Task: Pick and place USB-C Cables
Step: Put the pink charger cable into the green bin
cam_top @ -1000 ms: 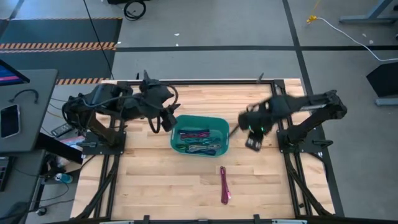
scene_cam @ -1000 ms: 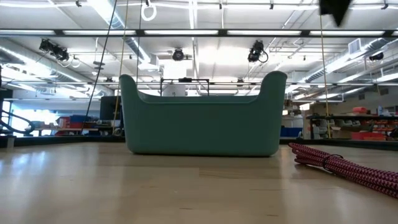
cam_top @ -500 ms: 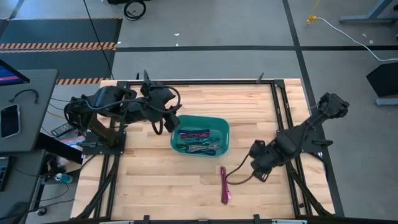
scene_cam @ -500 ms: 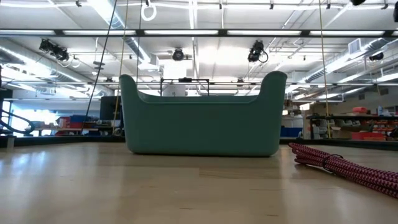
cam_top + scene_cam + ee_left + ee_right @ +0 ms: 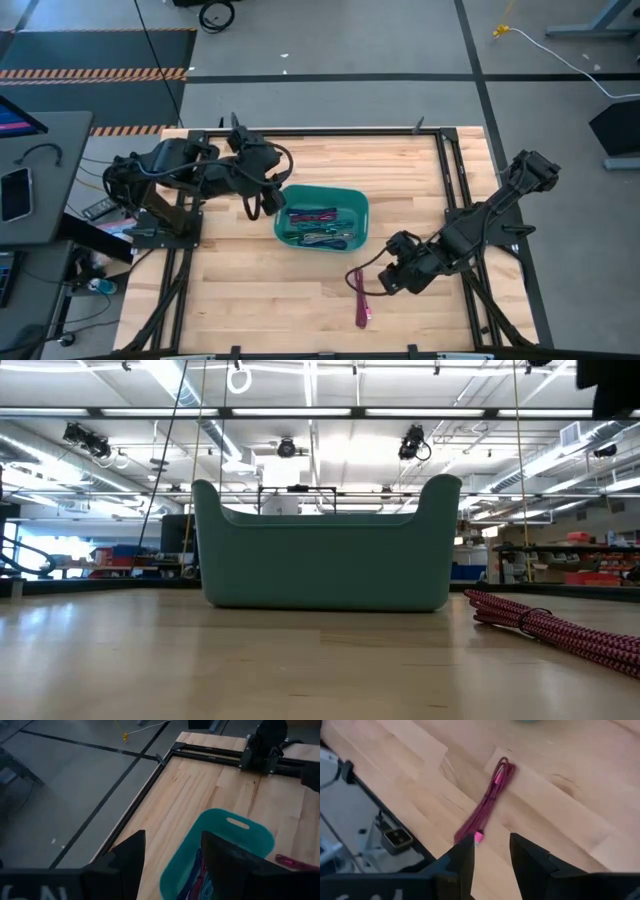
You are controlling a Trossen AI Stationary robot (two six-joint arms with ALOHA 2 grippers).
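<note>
A magenta USB-C cable (image 5: 360, 297) lies folded in a tied bundle on the wooden table in front of the teal bin (image 5: 322, 218); it also shows in the right wrist view (image 5: 490, 802) and the low view (image 5: 550, 625). Several more coiled cables (image 5: 316, 226) lie in the bin. My right gripper (image 5: 384, 282) hovers open just right of the magenta cable, tipped downward, its fingers (image 5: 462, 857) above the cable's near end without touching it. My left gripper (image 5: 268, 203) hangs open above the bin's left end, nothing between its fingers (image 5: 131, 855).
The bin (image 5: 320, 550) stands mid-table, its handle cutout (image 5: 237, 823) at the right end. A black metal frame (image 5: 440, 140) runs along the table's edges. Bare wood lies left of the magenta cable and near the front edge.
My right gripper has swung from beside the bin's right end toward the table's near edge and down, rolling and tipping downward, and now stands next to the magenta cable. The cable and bin have not moved.
</note>
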